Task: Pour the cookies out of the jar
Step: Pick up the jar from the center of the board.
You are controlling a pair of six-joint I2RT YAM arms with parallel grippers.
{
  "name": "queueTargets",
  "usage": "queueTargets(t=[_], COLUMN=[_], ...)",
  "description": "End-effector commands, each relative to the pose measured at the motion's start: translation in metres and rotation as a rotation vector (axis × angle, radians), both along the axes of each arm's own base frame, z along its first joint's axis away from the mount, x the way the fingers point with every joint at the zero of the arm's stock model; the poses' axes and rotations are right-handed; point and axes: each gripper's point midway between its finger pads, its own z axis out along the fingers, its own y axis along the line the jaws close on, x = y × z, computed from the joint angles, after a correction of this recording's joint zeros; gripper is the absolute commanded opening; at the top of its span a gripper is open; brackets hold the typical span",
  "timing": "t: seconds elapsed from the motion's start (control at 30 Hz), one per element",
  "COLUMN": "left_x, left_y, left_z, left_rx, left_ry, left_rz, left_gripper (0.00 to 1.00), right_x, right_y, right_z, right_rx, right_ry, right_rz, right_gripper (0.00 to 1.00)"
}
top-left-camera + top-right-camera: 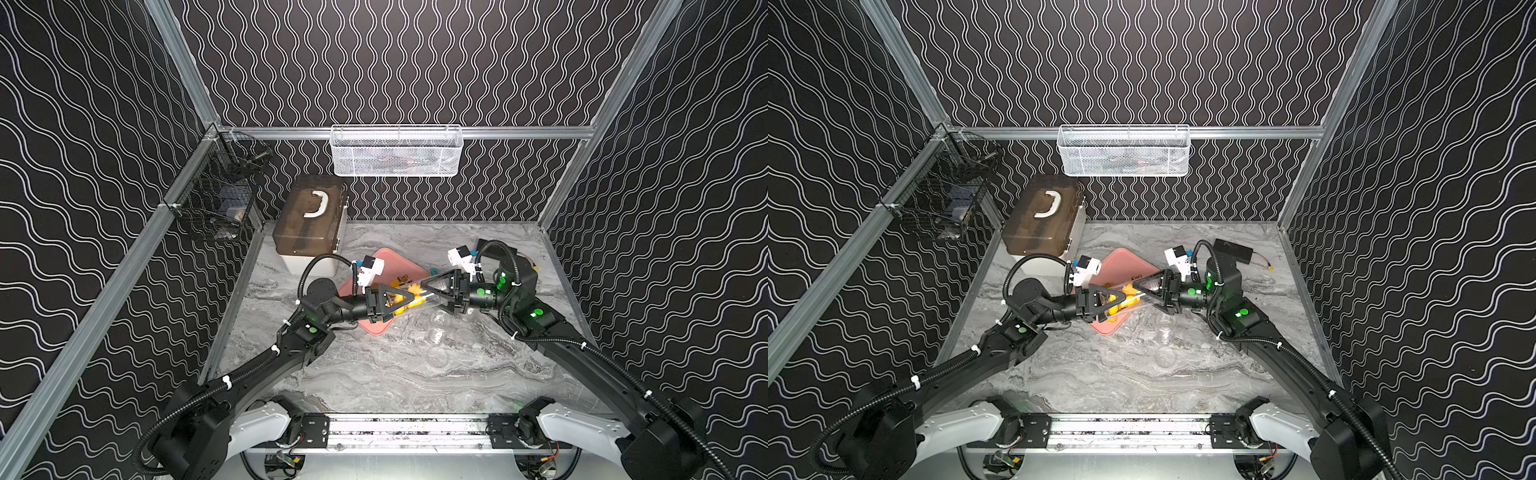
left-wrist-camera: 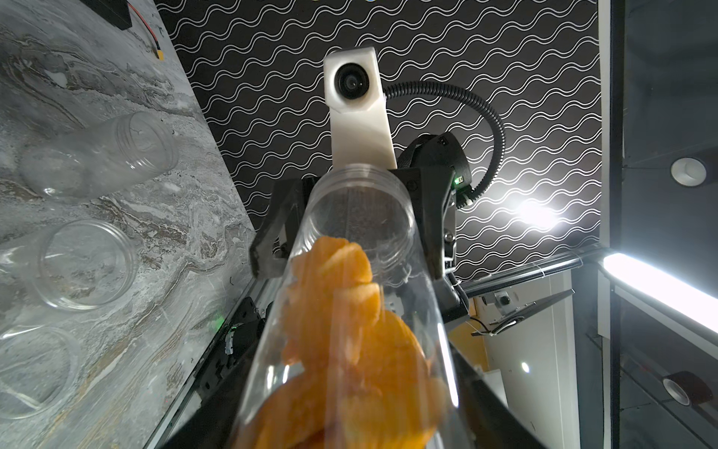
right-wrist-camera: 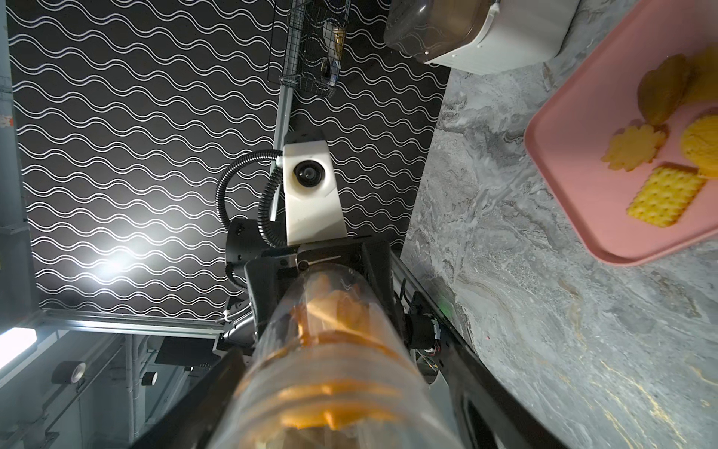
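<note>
Mid-frame, the jar (image 1: pixel 424 297) was clenched by the left gripper (image 1: pixel 405 307). Whether the right gripper (image 1: pixel 434 296) held it could not be told.

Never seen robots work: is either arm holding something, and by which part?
The left gripper clamps the clear jar near its closed bottom end; the right gripper flanks its mouth, fingers apparently open.

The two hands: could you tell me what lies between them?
A clear jar of orange cookies, reaching from left hand to right hand, in both top views.
</note>
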Motion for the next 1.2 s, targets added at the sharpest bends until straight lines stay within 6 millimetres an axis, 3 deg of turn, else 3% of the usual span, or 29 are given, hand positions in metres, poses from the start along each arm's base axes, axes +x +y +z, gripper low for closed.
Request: queueTargets(t=[0.0, 0.3, 0.6, 1.17], left_x=[-0.007, -0.012, -0.02, -0.022], left_y=[0.0, 0.001, 0.004, 0.009], left_z=[0.011, 0.016, 0.015, 0.017], left_rx=[-0.01, 0.012, 0.027, 0.05], left_ry=[-0.074, -0.096, -0.107, -0.119], left_rz=[-0.021, -0.041, -0.077, -0.088], left_gripper=[0.56, 0.47, 0.46, 0.44], right_x=[0.002, 0.0, 0.0, -0.023], right_y=[-0.002, -0.005, -0.02, -0.023], right_z=[0.0, -0.001, 0.012, 0.018], right_rx=[-0.025, -0.017, 0.029, -0.001], right_ry=[-0.022, 0.004, 0.019, 0.063], right_rz=[-0.02, -0.004, 0.017, 0.114], right_gripper=[0.92, 0.95, 0.95, 0.78])
